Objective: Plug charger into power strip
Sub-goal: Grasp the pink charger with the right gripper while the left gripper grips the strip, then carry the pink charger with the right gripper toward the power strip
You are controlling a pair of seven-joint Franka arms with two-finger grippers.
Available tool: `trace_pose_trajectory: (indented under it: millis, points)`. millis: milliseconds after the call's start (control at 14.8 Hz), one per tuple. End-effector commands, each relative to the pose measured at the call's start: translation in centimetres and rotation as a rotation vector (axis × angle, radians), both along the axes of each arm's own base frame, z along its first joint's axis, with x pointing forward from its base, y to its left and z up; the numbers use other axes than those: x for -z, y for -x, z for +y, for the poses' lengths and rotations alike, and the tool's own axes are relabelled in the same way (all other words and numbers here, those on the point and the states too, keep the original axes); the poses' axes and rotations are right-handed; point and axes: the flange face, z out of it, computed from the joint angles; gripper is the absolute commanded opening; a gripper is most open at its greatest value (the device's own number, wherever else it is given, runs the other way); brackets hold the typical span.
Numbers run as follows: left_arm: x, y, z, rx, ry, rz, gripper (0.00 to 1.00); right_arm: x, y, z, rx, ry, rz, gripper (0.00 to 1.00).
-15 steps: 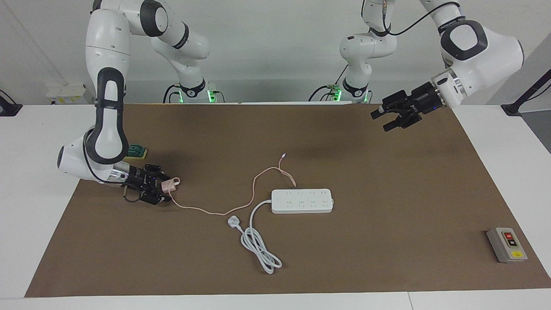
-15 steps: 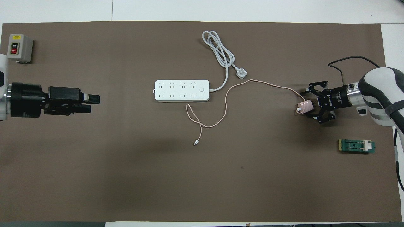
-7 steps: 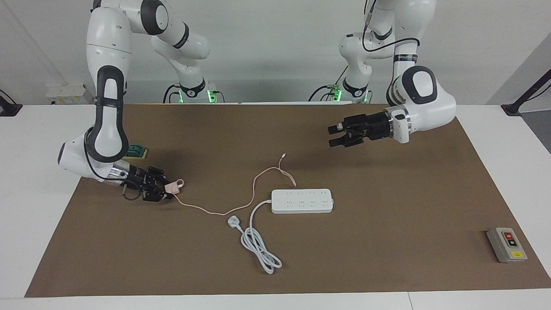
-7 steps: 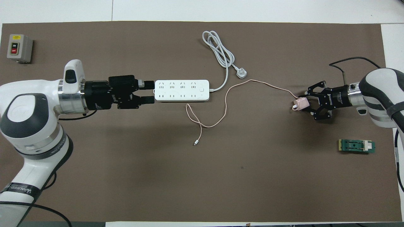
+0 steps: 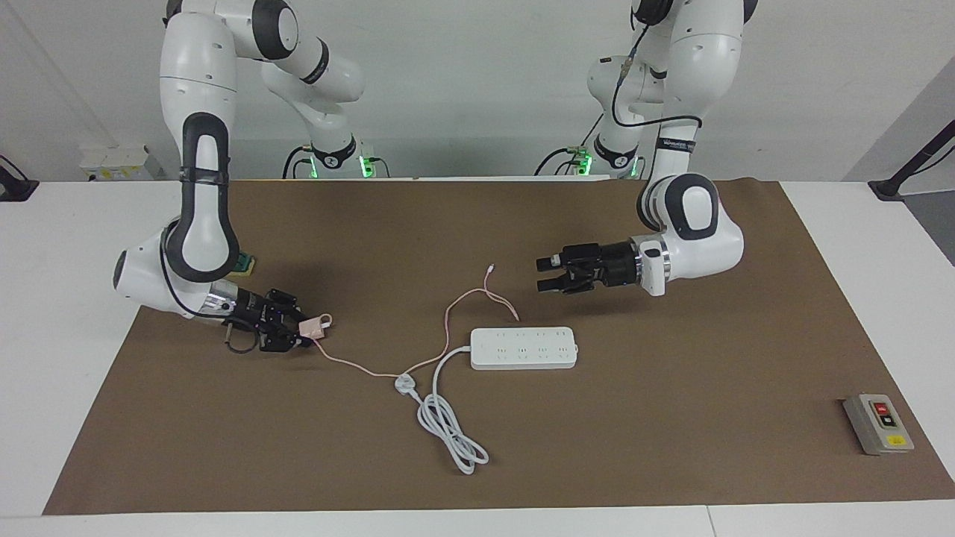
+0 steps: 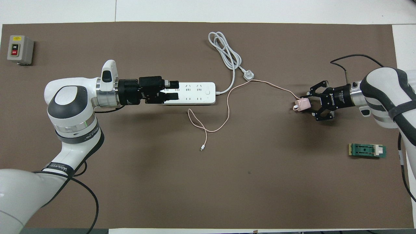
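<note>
The pale pink charger is held just above the mat near the right arm's end of the table, with my right gripper shut on it. Its thin pink cable trails over the mat to a small connector. The white power strip lies flat mid-table. My left gripper is open and raised in the air. In the overhead view it is over the strip's end nearest the left arm's side, without touching it.
The strip's thick white cord lies coiled, ending in a white three-pin plug that the pink cable crosses. A grey button box sits near the left arm's end. A green block lies beside the right arm.
My left arm swung in from its end of the table to over the power strip. My right gripper shut on the charger and carried it slightly toward the middle, dragging the cable.
</note>
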Motion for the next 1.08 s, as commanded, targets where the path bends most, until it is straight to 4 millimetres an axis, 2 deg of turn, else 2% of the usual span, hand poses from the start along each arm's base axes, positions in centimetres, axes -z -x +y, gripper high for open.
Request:
trace_pose_trajectory:
  millis: [0,135,405,473,540,811,1013]
  points:
    - [-0.6,-0.3,-2.8,0.018,0.101,-0.094,1.0,-3.5,-0.1,1.3,0.022,-0.011,0.028,0.0]
    - [-0.9,0.9,-4.4,0.032,0.167,-0.115,1.0,-5.6,0.0,2.1,0.032,-0.014,0.048,0.0]
    - [-1.0,1.4,-4.7,0.036,0.195,-0.108,1.0,-11.1,0.2,6.5,0.036,0.007,0.071,0.0]
    - [-1.1,1.5,-5.0,0.039,0.192,-0.109,1.0,-12.5,0.2,8.3,0.036,0.011,0.074,0.0]
    - [-1.2,1.7,-5.5,0.045,0.19,-0.111,1.0,-13.4,0.2,9.2,0.04,0.013,0.076,0.0]
    - [-0.9,1.8,-5.5,0.044,0.188,-0.102,1.0,-16.0,-0.1,13.3,0.078,0.015,0.111,0.0]
    - [-0.8,1.8,-5.5,0.039,0.181,-0.101,1.0,-18.7,-0.4,18.3,0.106,0.021,0.127,0.0]
